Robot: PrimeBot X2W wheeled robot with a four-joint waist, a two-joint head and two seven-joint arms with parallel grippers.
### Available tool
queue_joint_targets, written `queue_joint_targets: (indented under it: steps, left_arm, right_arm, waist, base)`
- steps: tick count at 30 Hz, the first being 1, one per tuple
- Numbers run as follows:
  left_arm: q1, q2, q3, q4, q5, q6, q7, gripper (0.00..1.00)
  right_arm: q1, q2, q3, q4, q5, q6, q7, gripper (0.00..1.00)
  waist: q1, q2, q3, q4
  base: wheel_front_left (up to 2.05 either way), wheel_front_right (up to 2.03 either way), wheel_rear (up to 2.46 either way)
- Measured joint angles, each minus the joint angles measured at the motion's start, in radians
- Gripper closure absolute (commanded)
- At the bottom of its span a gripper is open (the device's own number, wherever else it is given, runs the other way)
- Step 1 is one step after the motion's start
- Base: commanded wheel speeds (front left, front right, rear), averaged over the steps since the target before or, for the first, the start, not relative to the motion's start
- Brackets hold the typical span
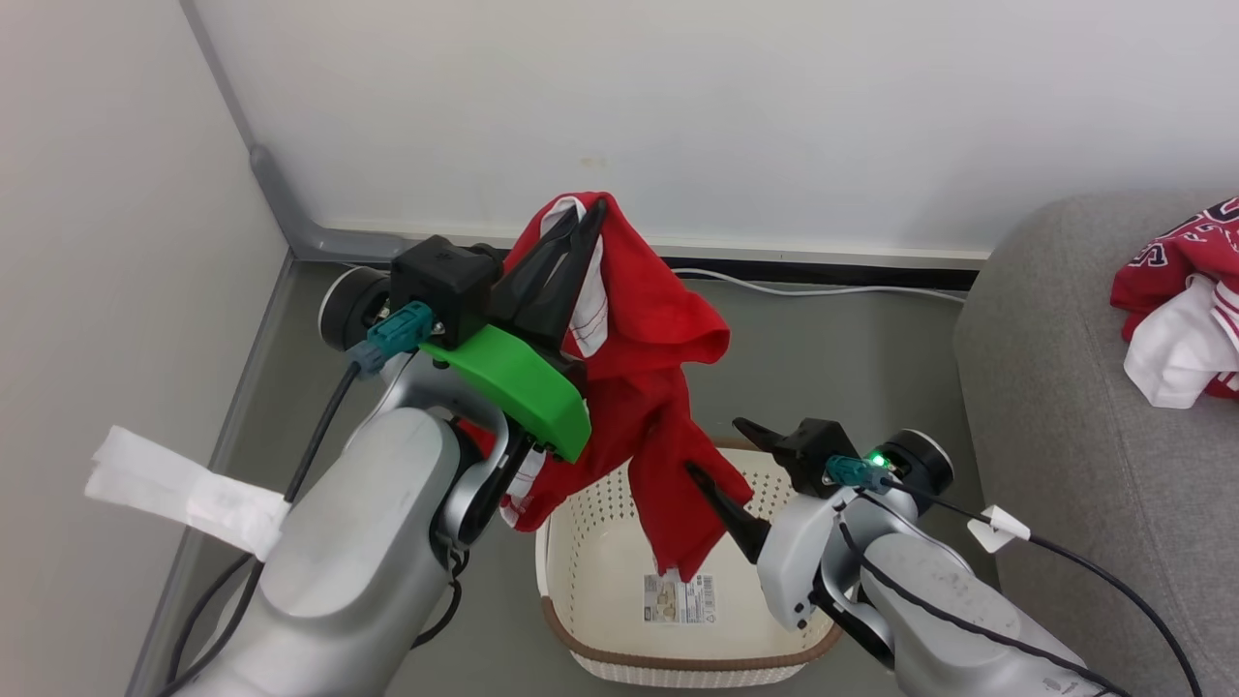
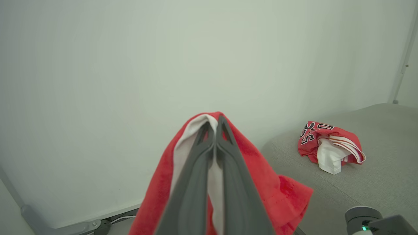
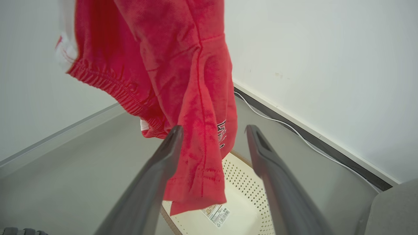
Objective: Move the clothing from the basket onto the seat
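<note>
The left gripper (image 1: 581, 223), fingers pressed shut, pinches the red shorts (image 1: 658, 387) by a white-striped edge and holds them above the cream basket (image 1: 678, 658), the hem dangling over its bare bottom. The right gripper (image 1: 721, 448) stands wide open beside that hem, gripping nothing. The jersey (image 1: 1176, 261) lies crumpled on the grey seat (image 1: 1065, 436), whose rounded edge sits to the right beyond a strip of bare floor (image 1: 832, 358).

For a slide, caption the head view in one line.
Left gripper holds red shorts above the basket; right gripper open beside them; jersey on the seat.
</note>
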State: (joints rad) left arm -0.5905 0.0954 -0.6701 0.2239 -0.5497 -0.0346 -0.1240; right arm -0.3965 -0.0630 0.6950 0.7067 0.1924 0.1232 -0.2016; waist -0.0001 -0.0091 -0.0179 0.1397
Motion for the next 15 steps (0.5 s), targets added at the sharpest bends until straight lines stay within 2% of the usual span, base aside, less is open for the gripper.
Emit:
queue_joint_targets:
  steps: [9, 10, 11, 12, 13, 15]
  left_arm:
    - [0.000, -0.006, -0.017, -0.053, 0.000, 0.004, 0.022, 1.00]
    - [0.001, -0.006, -0.017, -0.058, 0.000, 0.006, 0.025, 1.00]
    - [0.001, -0.006, -0.017, -0.063, -0.002, 0.006, 0.028, 1.00]
    - [0.002, -0.007, -0.017, -0.068, -0.002, 0.006, 0.028, 1.00]
    - [0.002, -0.007, -0.017, -0.073, -0.002, 0.008, 0.030, 1.00]
    - [0.004, -0.007, -0.016, -0.078, -0.005, 0.009, 0.032, 1.00]
  right_arm:
    - [-0.047, 0.001, 0.051, 0.056, 0.005, 0.000, 0.000, 0.00]
    - [-0.051, 0.001, 0.054, 0.060, 0.011, 0.000, -0.001, 0.45]
    - [-0.056, 0.001, 0.058, 0.064, 0.013, 0.000, -0.002, 0.65]
    - [-0.059, 0.001, 0.065, 0.067, 0.013, 0.000, -0.004, 0.78]
    - [-0.063, 0.001, 0.072, 0.070, 0.017, 0.000, -0.005, 1.00]
    - [-0.067, 0.001, 0.083, 0.068, 0.047, 0.000, -0.010, 1.00]
  waist:
    - [0.0000, 0.0000, 0.003, 0.012]
    - [0.0000, 0.0000, 0.004, 0.013]
    - [0.0000, 0.0000, 0.005, 0.014]
    - [0.0000, 0.0000, 0.005, 0.014]
    - [0.0000, 0.0000, 0.006, 0.014]
    - [0.0000, 0.0000, 0.007, 0.014]
  base:
    - [0.00, 0.00, 0.00]
    - [0.00, 0.00, 0.00]
    - [0.00, 0.00, 0.00]
    - [0.00, 0.00, 0.00]
    - [0.00, 0.00, 0.00]
    - [0.00, 0.00, 0.00]
